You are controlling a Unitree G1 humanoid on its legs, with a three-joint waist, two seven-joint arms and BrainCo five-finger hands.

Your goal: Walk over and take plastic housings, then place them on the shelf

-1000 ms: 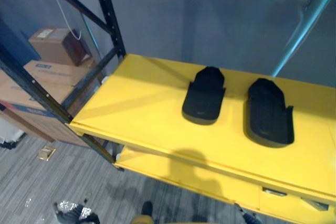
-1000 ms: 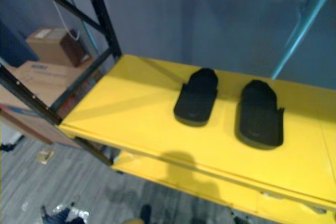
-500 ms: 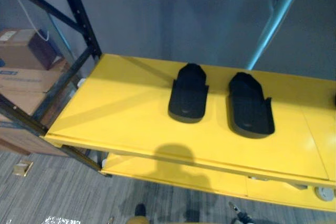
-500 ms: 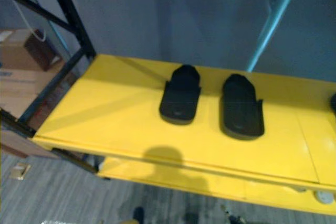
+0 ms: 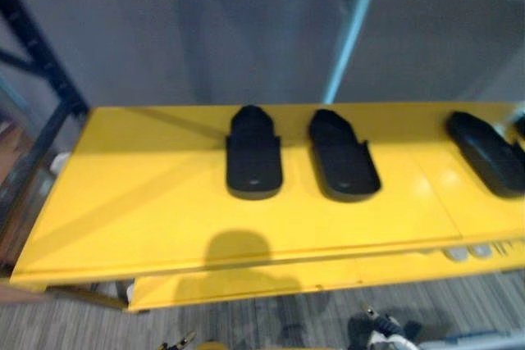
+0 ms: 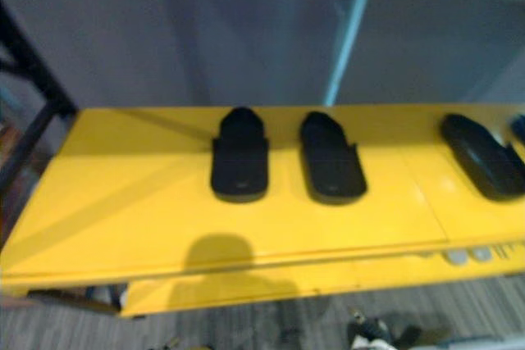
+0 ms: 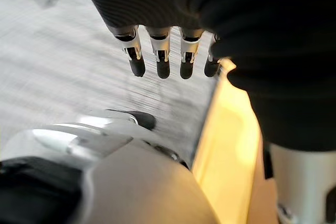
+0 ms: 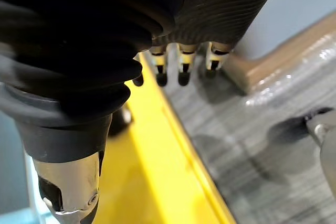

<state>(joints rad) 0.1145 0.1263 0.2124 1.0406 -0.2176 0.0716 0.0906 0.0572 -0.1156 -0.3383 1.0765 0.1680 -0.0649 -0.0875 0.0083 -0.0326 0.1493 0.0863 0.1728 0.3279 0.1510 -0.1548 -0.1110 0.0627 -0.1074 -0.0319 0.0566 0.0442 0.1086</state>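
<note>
In the left eye view, black plastic housings (image 5: 253, 153) were seen laid flat on the yellow shelf (image 5: 139, 211), well apart from either hand, seemingly delivered. In the left wrist view, the left hand (image 7: 163, 51) was hung empty, fingers straight. In the right wrist view, the right hand (image 8: 182, 64) was hung likewise, as for walking.

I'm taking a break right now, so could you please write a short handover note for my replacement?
Left hand: open, empty, low beside the yellow shelf. Right hand: open, empty, likewise.
The shelf bears black plastic housings: left housing and middle housing side by side, right housing apart near the right end.
Done: these three are placed. Left: probably fetching more; none is in hand.
</note>
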